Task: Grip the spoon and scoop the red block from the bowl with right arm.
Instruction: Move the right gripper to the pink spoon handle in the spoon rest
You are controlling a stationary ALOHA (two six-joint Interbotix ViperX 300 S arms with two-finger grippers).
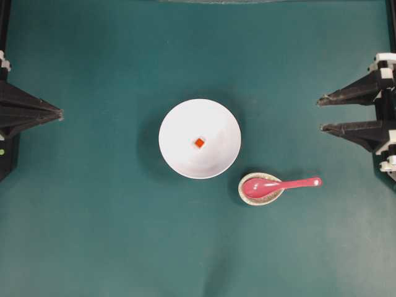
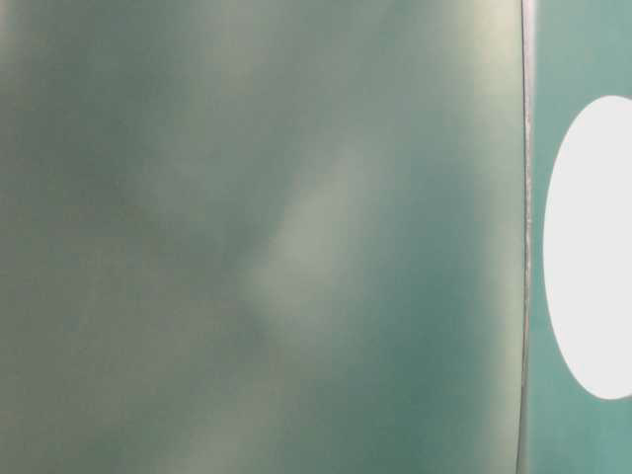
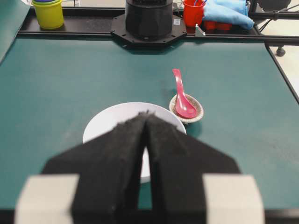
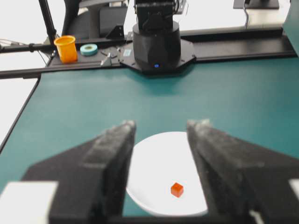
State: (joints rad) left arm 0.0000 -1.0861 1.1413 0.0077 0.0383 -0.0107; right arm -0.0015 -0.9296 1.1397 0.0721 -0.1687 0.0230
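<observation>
The teal table point(image 1: 93, 235) stretched wide and mostly bare, and at its middle sat the bowl point(image 1: 179, 158), the biggest thing out there, round, white and upright, looking stiff and heavy enough to stay put under a gentle scoop. Out at the right edge the right gripper point(image 1: 320, 112) waited well apart from everything, its two pointed fingers spread wide with clear air between them and nothing held; across at the left edge the left gripper point(image 1: 60, 113) had its fingers pressed together to a single point, empty too, a state the left wrist view confirmed. Just beside the bowl, toward the lower right in the overhead view, lay the speckled spoon rest point(image 1: 247, 197), and in it the spoon point(image 1: 278, 185), its oval scoop cradled in the dish. Its long axis ran nearly straight left to right, scoop end toward the bowl, handle pointing out toward the right arm and tilted up very slightly. Glossy and hard, it looked light, rigid and slick, likely to twist in the pads, so the free stretch of handle beyond the rest seemed the place to pinch. Smallest of all, the red block point(image 1: 199, 143) sat near the bowl's centre, tiny, light, apt to skitter.
</observation>
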